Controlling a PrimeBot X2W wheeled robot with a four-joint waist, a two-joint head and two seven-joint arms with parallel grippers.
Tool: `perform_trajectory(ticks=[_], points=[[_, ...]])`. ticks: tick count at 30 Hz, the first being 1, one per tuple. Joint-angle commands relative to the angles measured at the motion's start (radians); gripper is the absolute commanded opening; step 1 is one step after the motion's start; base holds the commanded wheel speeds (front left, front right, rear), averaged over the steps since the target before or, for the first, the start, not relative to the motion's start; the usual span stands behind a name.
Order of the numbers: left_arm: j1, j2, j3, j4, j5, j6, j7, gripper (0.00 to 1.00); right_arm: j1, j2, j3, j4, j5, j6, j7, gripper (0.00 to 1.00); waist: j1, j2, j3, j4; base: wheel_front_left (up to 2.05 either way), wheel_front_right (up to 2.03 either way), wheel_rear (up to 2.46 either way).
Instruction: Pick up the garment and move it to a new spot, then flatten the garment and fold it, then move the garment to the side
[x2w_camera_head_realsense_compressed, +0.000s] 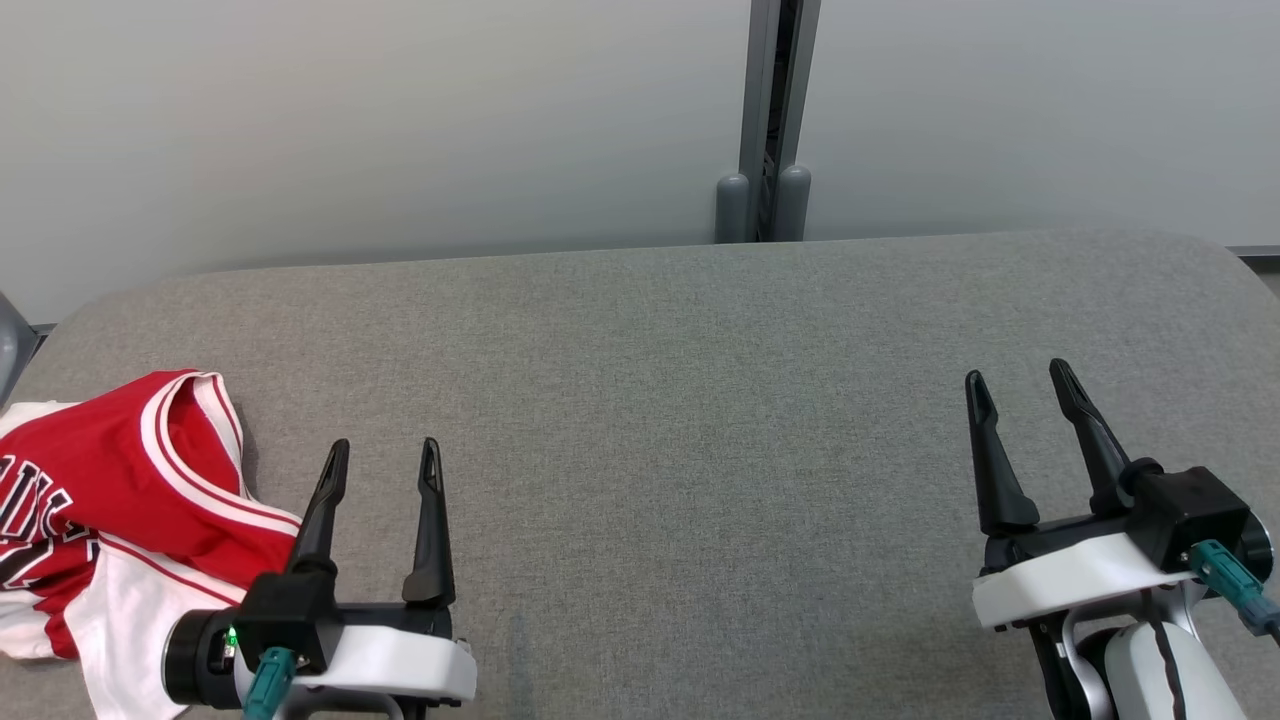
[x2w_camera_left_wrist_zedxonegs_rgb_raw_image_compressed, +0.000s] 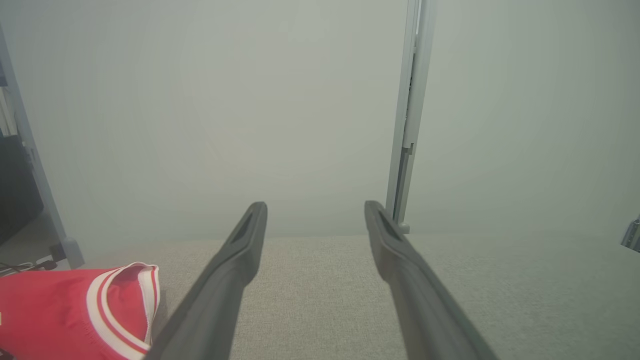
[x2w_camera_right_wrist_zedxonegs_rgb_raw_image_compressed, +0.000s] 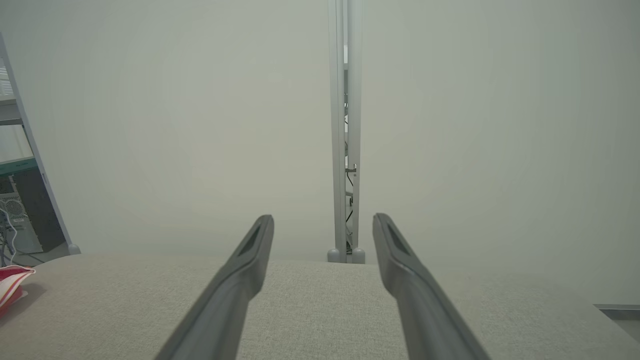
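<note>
You are looking at a grey bench stretching wide under both arms, with a pale wall standing behind it. The red and white jersey is lying crumpled at the bench's near left corner. Your left tool is hovering just to its right, spreading wide and holding nothing. Your right tool is sitting well apart at the near right, equally spread and empty.

garment on the table at its near left, wall behind the table, post behind its far edge
</note>
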Motion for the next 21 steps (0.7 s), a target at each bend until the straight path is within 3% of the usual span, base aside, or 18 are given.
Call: perform_trajectory(ticks=[1, 12, 21], points=[[0.008, 0.001, 0.004, -0.01, 0.022, -0.003, -0.008, 1.0, -0.015, -0.01, 0.001, 0.0, -0.021, 0.002, -0.012, 1.0, 0.0, 0.0, 0.0, 0.0, 0.0, 0.0, 0.0], [0.028, -0.022, 0.024, -0.017, 0.11, -0.038, -0.027, 1.0, -0.023, -0.011, 0.014, 0.028, -0.068, 0.002, -0.037, 1.0, 0.0, 0.0, 0.001, -0.003, 0.0, 0.0, 0.0], [0.035, -0.031, 0.034, -0.022, 0.181, -0.043, -0.043, 1.0, -0.03, -0.012, 0.024, 0.037, -0.127, 0.002, -0.053, 1.0, 0.0, 0.0, 0.003, -0.002, 0.0, 0.0, 0.0]])
